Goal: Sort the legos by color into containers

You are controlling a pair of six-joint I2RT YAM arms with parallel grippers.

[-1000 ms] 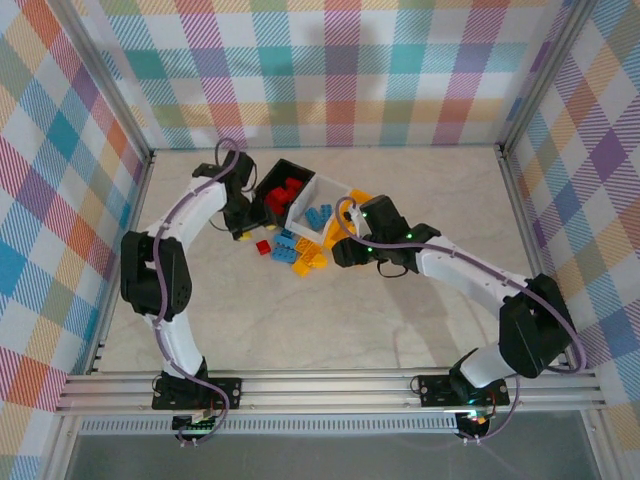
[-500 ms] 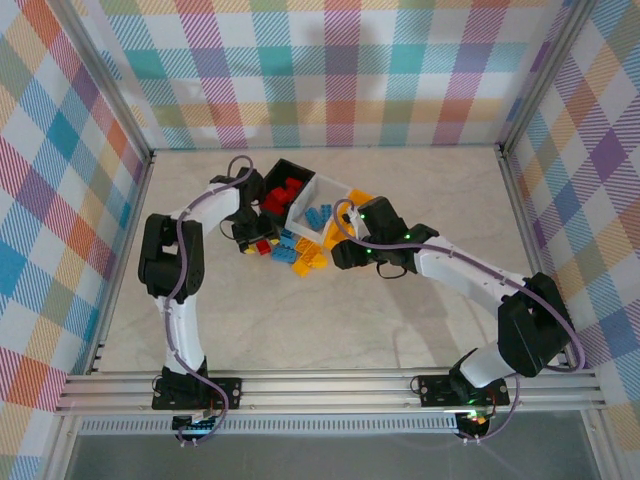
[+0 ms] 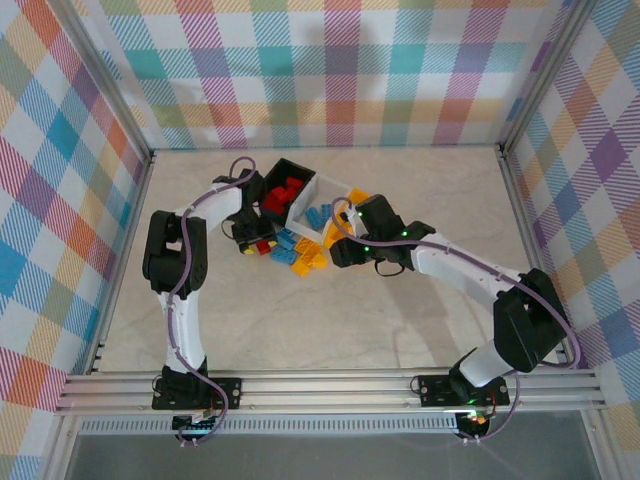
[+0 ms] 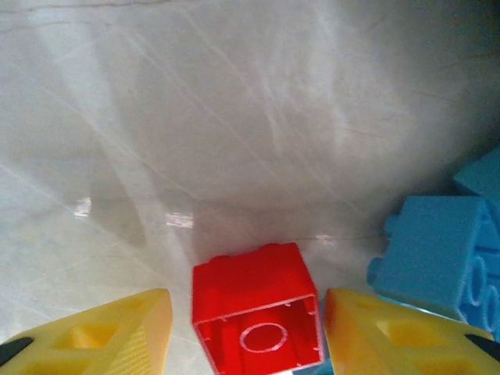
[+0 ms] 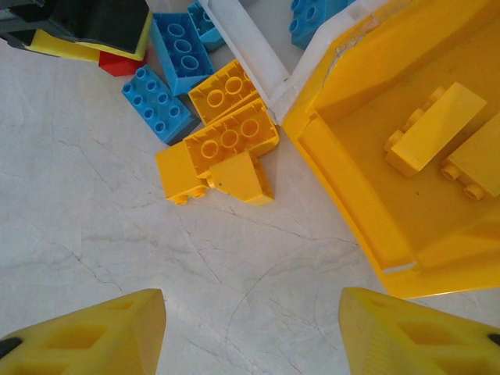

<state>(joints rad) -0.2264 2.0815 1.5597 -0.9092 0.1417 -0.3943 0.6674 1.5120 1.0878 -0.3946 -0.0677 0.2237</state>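
On the left, the left gripper (image 4: 247, 305) is down at the table (image 3: 300, 320) with its yellow fingers (image 4: 101, 332) spread apart on either side of a red brick (image 4: 258, 308). The brick lies with its hollow underside toward the wrist camera. A gap shows at the left finger, while the right finger sits just beside the brick. Light-blue bricks (image 4: 437, 258) lie just to the right of it.

Behind them stands the black bin (image 3: 297, 165), which holds red bricks (image 3: 283, 193). Touching its right side is the white bin (image 3: 325, 181), with blue bricks (image 3: 318, 214) inside. In front of the white bin lies a loose cluster of blue bricks (image 5: 160, 105) and yellow-orange bricks (image 5: 230, 144), packed close together on the table.

Farther right, pressed against the white bin, is the yellow bin (image 5: 344, 180), with two yellow-orange bricks (image 5: 433, 129) lying in it. The right gripper (image 5: 251, 305) hangs over bare table just in front of the loose cluster and the yellow bin. Its fingers are spread wide with nothing between them.
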